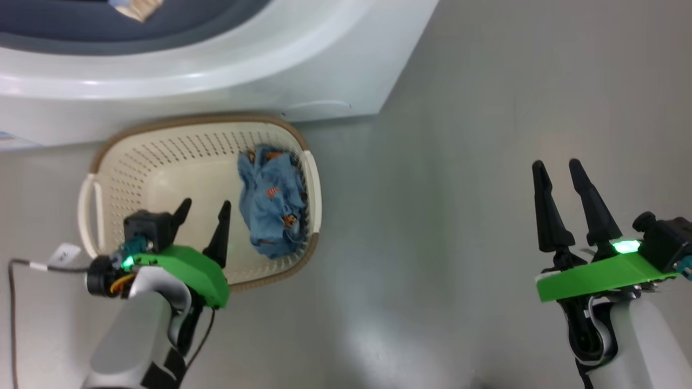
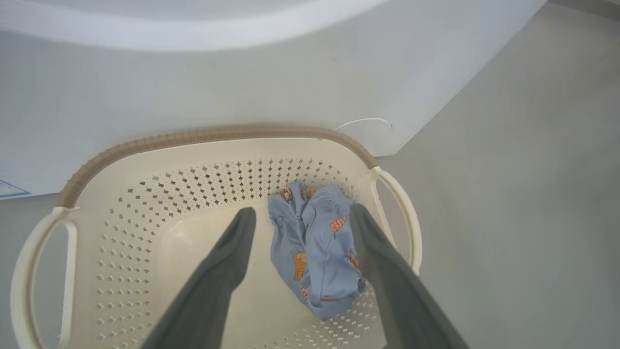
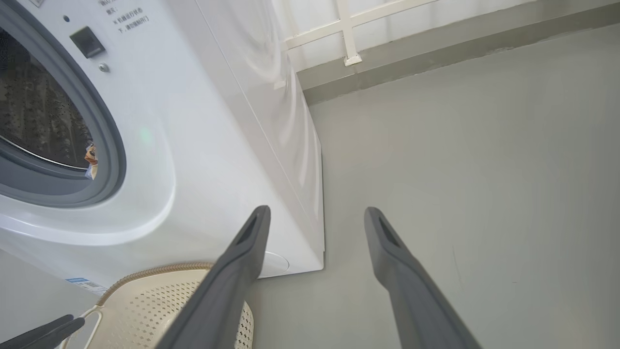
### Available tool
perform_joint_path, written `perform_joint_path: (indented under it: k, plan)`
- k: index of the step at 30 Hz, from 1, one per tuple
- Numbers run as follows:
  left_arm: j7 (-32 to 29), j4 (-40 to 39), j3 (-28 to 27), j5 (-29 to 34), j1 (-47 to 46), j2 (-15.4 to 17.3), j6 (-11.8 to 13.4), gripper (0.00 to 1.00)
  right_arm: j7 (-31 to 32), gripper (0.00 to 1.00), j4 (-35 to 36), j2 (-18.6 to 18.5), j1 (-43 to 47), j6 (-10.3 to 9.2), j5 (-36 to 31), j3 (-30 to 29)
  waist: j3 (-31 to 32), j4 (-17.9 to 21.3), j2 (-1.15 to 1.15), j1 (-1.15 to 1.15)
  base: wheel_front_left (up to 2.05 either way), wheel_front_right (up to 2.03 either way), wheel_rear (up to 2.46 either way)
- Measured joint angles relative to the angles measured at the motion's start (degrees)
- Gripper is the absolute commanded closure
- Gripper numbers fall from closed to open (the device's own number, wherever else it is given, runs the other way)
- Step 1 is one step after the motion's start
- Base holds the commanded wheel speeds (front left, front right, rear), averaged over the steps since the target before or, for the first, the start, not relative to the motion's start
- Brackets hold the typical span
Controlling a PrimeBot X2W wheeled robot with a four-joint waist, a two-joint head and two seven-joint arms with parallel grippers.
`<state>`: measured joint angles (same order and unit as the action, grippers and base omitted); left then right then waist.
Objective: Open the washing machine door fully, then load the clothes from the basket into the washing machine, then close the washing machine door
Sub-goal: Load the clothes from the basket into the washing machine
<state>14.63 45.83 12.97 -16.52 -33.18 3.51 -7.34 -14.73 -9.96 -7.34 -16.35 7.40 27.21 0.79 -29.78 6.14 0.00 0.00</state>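
Grey floor (image 1: 432,243) bears the basket (image 1: 178,148); our left fingers (image 2: 227,261) gape above the clothes (image 2: 315,252). Our right wrist view adds the drum (image 3: 34,111), right fingers (image 3: 242,261) equally wide

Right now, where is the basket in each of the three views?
Head view: basket at centre left, left gripper overlapping it.
Left wrist view: basket across the lower half.
Right wrist view: basket in the bottom left corner, cut off.
Shared landmark: lower front corner of the washing machine, beside the rim.
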Motion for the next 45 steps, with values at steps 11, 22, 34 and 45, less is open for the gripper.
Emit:
perform_joint_path:
  k: [11, 22, 34, 45]
  plan:
    - [0.0, 14.54, 12.21, -9.1, -14.25, 3.96, 0.0, 0.0, 0.0, 0.0, 0.48, 1.87, -4.5, 0.0, 0.1, 2.48, -9.47, 3.99, 0.0, 0.0, 0.0, 0.0, 0.0]
    - [-5.45, 16.42, 27.6, -21.71, -20.25, 8.17, 0.0, 0.0, 0.0, 0.0, 0.96, 3.36, -6.82, 0.01, 0.22, 4.71, -16.52, 8.43, 0.0, 0.0, 0.0, 0.0, 0.0]
    - [-7.65, 12.89, 40.07, -34.89, -23.46, 12.81, 0.0, 0.67, 0.0, 0.0, 1.8, 3.79, -7.5, 0.0, 0.63, 5.66, -19.9, 11.68, 0.0, 0.0, 0.0, 0.0, 0.0]
    - [-3.35, 12.65, 46.91, -44.8, -23.48, 13.56, 0.0, 1.0, 0.0, 0.0, 1.81, 3.93, -7.28, 0.01, 0.63, 4.02, -17.25, 11.33, 0.0, 0.0, 0.0, 0.0, 0.0]
